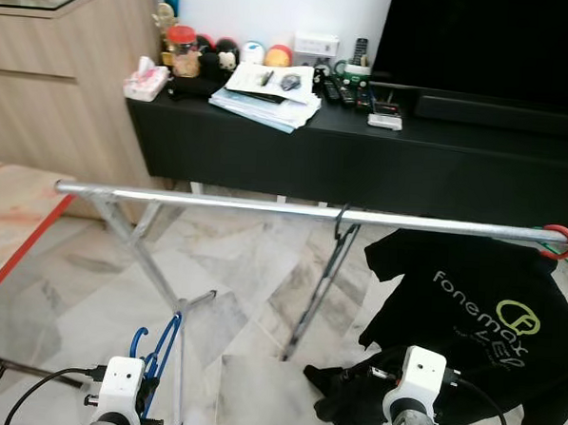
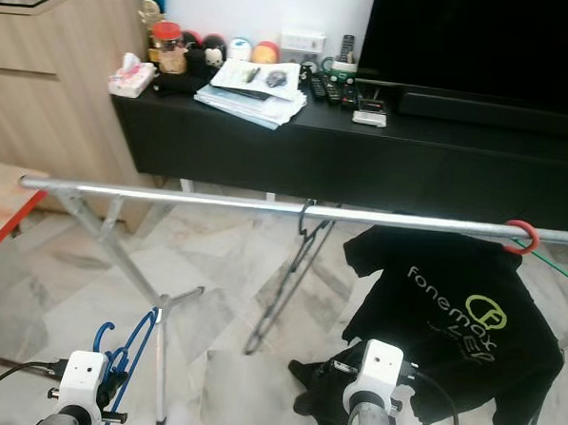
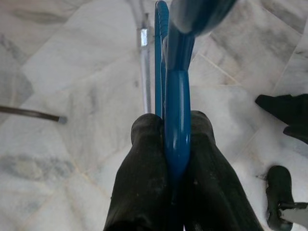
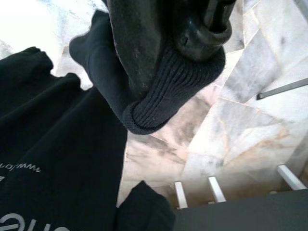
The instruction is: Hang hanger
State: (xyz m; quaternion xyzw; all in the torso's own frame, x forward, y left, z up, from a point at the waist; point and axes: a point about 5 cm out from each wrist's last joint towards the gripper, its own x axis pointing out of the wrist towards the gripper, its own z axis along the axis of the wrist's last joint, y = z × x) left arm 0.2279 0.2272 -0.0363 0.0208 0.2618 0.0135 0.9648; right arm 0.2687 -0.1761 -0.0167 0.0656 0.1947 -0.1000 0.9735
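Observation:
My left gripper is shut on a blue hanger, held low at the left over the marble floor; the hanger rises in front of the wrist. At the lower right, my right gripper is shut on the ribbed edge of a black garment, which bunches below the rail. A silver rail crosses in front of me. An empty black hanger hangs near its middle. A black printed T-shirt hangs at the right on a red hanger.
The rack's slanted legs stand on the floor below the rail. Behind it runs a black TV console with papers and remotes, with a wooden cabinet at the left. A red strip edges a table at the far left.

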